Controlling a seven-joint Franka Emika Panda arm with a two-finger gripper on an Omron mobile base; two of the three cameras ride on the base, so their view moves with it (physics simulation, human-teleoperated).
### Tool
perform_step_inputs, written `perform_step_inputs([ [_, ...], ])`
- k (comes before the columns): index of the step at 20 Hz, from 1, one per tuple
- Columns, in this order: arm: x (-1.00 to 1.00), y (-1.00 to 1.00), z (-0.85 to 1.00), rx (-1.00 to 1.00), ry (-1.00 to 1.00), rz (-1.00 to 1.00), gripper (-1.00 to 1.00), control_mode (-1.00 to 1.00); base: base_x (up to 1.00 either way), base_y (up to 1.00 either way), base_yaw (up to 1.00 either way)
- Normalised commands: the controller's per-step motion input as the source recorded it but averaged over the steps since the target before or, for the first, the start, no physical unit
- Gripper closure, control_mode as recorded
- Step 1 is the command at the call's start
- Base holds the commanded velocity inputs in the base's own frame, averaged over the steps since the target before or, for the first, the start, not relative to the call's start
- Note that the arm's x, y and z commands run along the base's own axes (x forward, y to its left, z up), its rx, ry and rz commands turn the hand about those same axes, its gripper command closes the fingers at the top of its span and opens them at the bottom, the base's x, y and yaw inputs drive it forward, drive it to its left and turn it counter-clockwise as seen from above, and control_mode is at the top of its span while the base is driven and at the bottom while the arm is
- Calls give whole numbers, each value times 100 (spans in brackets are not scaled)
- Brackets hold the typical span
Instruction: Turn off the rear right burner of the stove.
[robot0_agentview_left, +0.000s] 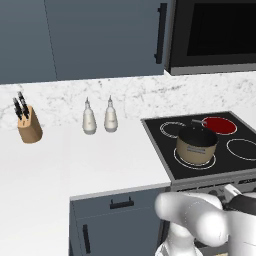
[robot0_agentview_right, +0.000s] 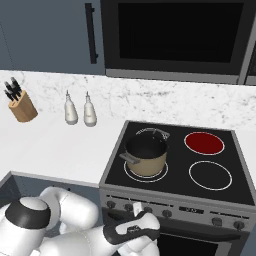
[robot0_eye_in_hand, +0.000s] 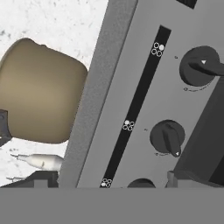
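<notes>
We note the rear right burner (robot0_agentview_right: 204, 142) glowing bright red at the back right of the stove (robot0_agentview_right: 175, 190); in the left base view the same red disc (robot0_agentview_left: 218, 125) sits behind and to the right of the pot. The other three white-ringed zones are black. A tan pot (robot0_agentview_right: 146, 156) with a dark interior stands on the front left zone, one handle pointing toward the front left.

Below the glass, the grey steel front panel (robot0_agentview_right: 200, 210) carries a row of small dark knobs. The hand view looks along this panel at a steep roll: we see two full knobs (robot0_eye_in_hand: 167, 137), a black strip with small white dot-cluster symbols (robot0_eye_in_hand: 128, 125), and no readable lettering. The pot's tan side (robot0_eye_in_hand: 41, 89) shows past the panel edge.

The gripper (robot0_agentview_right: 137, 212) sits low in front of the panel, left of centre, close to the knobs. Its jaws stand wide apart and hold nothing; whether a finger touches a knob, we cannot tell.

On the white counter left of the stove stand two pale bottles (robot0_agentview_right: 80, 110) side by side, and further left a wooden knife block (robot0_agentview_right: 21, 104). A black microwave (robot0_agentview_right: 175, 37) hangs above.
</notes>
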Motion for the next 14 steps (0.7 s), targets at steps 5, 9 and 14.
perform_step_inputs([
  [5, 0, 0, -16, 2, 0, 0, -100, -100, 0, 0, 0],
  [9, 15, 0, -8, 0, 0, 0, -100, -100, 0, 0, 0],
  [14, 20, 0, -6, 0, 0, 0, -100, -100, 0, 0, 0],
])
